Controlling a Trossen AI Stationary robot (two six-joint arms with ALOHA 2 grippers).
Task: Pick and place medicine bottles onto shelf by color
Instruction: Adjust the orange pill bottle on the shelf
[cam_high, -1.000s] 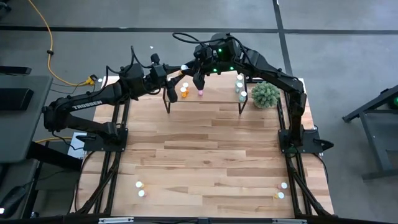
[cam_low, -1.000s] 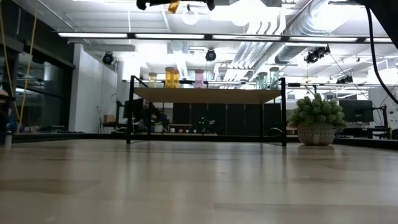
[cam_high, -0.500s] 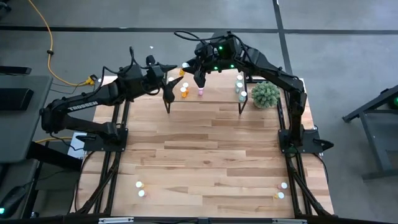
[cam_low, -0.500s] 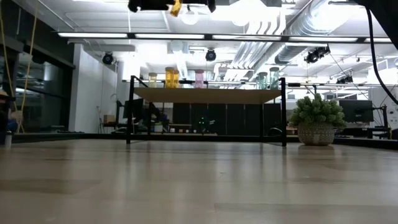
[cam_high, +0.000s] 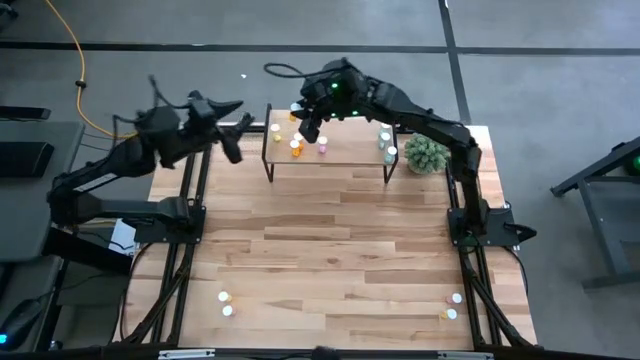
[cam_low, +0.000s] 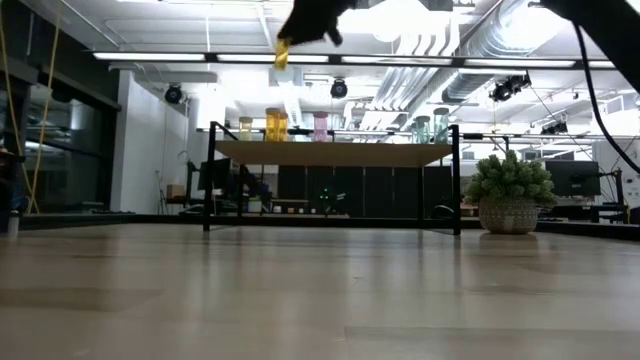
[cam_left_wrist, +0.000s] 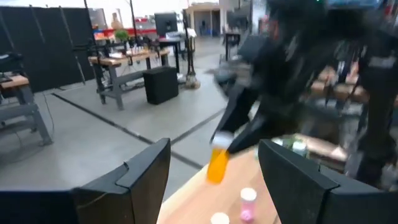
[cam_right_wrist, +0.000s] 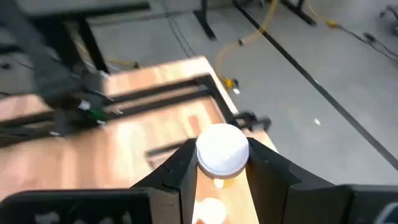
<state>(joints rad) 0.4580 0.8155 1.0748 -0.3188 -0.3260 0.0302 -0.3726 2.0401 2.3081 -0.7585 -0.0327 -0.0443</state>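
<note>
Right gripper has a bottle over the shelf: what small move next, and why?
Probably lower it beside the like-coloured bottles. The right gripper grips a white-capped orange-yellow medicine bottle above the small wood-topped black-legged shelf, over its yellow-orange bottle group; the open left gripper is off it.

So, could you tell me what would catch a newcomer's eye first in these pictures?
Probably the right gripper, raised above the left end of the shelf and shut on an orange bottle with a white cap. Next, the row of bottles sorted by colour on the shelf top, and the fuzzy green plant just right of it. The left gripper hangs open off the shelf's left side.
</note>
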